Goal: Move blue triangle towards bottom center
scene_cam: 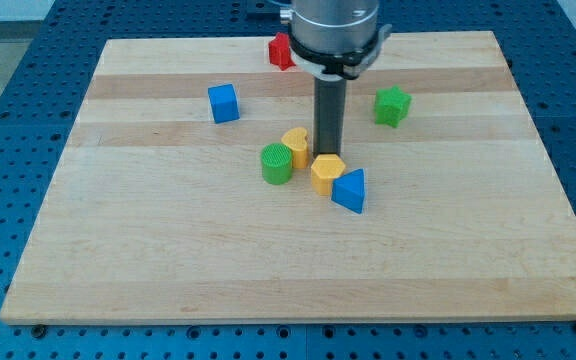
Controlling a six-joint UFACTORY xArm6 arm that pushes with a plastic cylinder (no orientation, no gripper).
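My tip (327,155) — a bare rod, no jaws to open or close — sits behind the yellow hexagon (327,172), which touches the blue triangle (350,190) mid-tabletop (168,260). Better to go round and push the triangle itself — straight towards the view's bottom.

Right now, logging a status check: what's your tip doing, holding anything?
My tip: no gripper, holds nothing; it sits just behind the yellow hexagon block, up-left of the blue triangle.
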